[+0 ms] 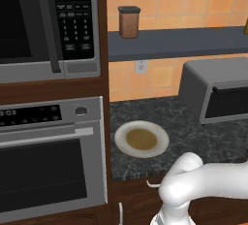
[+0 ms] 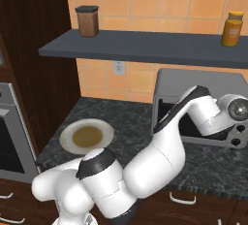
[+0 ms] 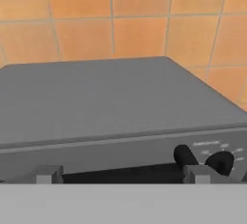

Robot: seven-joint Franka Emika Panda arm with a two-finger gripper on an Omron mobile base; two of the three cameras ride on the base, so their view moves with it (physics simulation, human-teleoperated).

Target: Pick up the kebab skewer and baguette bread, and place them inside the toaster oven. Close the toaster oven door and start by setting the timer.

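Toaster oven (image 2: 201, 105) sits on the dark counter (image 2: 131, 117) against the tiled wall, door (image 1: 227, 102) up and shut. Claw (image 3: 119, 175) spread wide, holding nothing, hovering at the oven's upper front, tips just above the door, near a dark knob (image 3: 219, 161). Arm reaches across the oven front. Plate (image 1: 141, 138) on the counter left of the oven, no food on it.
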